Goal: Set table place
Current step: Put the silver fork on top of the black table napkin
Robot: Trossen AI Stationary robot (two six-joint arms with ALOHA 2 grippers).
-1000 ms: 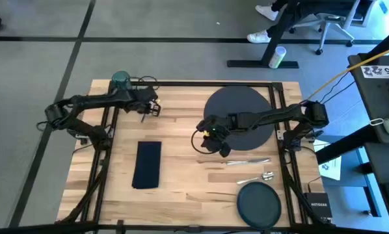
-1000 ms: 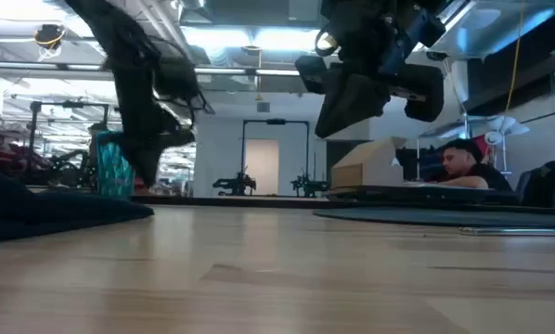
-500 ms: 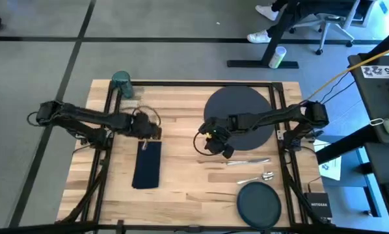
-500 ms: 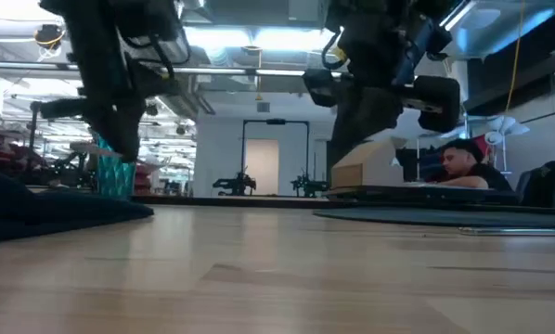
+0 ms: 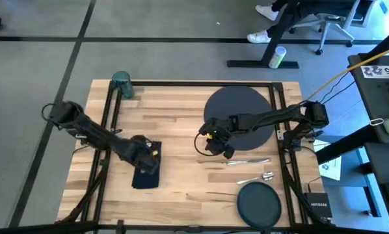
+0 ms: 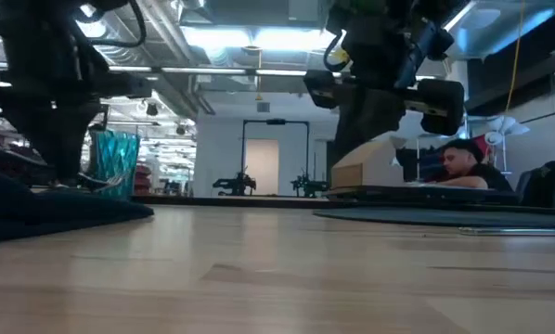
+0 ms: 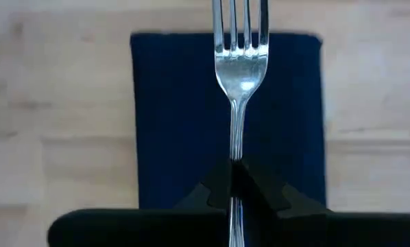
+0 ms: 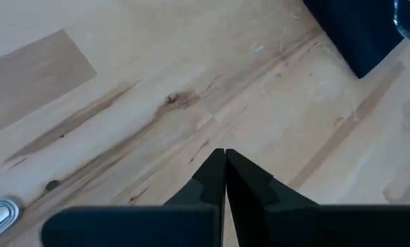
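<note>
My left gripper (image 5: 146, 159) is shut on a silver fork (image 7: 239, 75) over the navy napkin (image 5: 147, 170), which lies flat on the table's left half. My right gripper (image 5: 215, 144) hangs shut and empty above bare wood, beside the left rim of the large dark charger (image 5: 240, 117). In the right wrist view its fingertips (image 8: 224, 161) meet with nothing between them. The teal cup (image 5: 121, 81) stands at the far left corner. A knife (image 5: 250, 162), a spoon (image 5: 258, 177) and a smaller dark plate (image 5: 259, 203) lie at the near right. My left gripper pinches the fork's handle (image 7: 236, 156) between its two fingers. The fork runs on ahead in line with the fingers, its tines (image 7: 240, 20) farthest from them. It sits over the napkin's (image 7: 177, 116) middle line. I cannot tell whether the fork touches the cloth.
Black metal rails (image 5: 110, 123) run along the table's left and right sides. Bare wood (image 5: 181, 130) lies between the napkin and the charger. A person (image 6: 463, 167) sits beyond the table's far edge in the low view.
My left gripper has gone from beside the teal cup toward the table's near edge, carrying the fork, and now stands over the napkin. The napkin has stayed where it was. My right gripper has kept its place.
</note>
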